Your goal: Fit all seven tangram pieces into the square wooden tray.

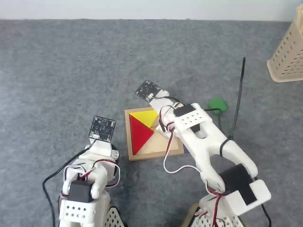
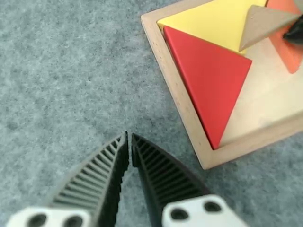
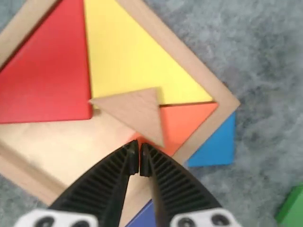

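While the grey mat covers the whole table, the square wooden tray sits mid-table betw. the two arms, w/ part of its floor bare. Red triangle and yellow triangle, the biggest pieces, lie flat in it, edge to edge, each against the rim. An orange piece fills the corner next to the yellow one. A small plain-wood triangle lies over the yellow/orange seam, on top of both. A blue piece is outside on the mat, right against the tray's outer rim. A green piece lies farther off, apart from the tray.

Right gripper is over the tray, jaws together, tips at the wood triangle's corner. Left gripper is over bare mat just beside the tray, jaws together too, nothing betw. them.
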Controlling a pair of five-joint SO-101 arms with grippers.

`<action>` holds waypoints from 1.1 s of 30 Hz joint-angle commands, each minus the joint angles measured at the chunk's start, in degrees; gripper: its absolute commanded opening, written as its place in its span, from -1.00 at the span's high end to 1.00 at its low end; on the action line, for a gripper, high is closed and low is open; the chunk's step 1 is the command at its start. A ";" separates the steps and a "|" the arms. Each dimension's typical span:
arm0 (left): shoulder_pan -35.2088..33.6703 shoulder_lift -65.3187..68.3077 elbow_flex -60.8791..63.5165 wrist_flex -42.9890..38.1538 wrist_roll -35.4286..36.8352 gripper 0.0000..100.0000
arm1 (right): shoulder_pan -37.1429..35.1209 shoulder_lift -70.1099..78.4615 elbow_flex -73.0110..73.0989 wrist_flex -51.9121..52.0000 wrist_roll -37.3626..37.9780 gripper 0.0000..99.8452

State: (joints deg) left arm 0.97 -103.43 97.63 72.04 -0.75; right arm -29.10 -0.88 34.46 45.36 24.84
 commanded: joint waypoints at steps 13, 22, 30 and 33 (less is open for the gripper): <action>0.00 -1.14 -1.10 0.35 0.35 0.98 | 2.51 9.45 -13.10 -0.48 -0.88 0.99; 0.00 -1.14 -1.10 0.35 0.35 0.98 | 2.95 0.04 -13.71 1.98 -2.29 0.99; 0.00 -1.14 -1.10 0.35 0.35 0.98 | 2.42 5.58 -17.32 -3.65 -9.85 0.99; 0.00 -1.14 -1.10 0.35 0.35 0.98 | 1.63 9.89 -18.37 -6.29 -9.85 0.99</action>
State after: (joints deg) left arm 0.97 -103.43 97.63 72.04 -0.75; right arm -26.81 7.91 19.96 41.93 15.87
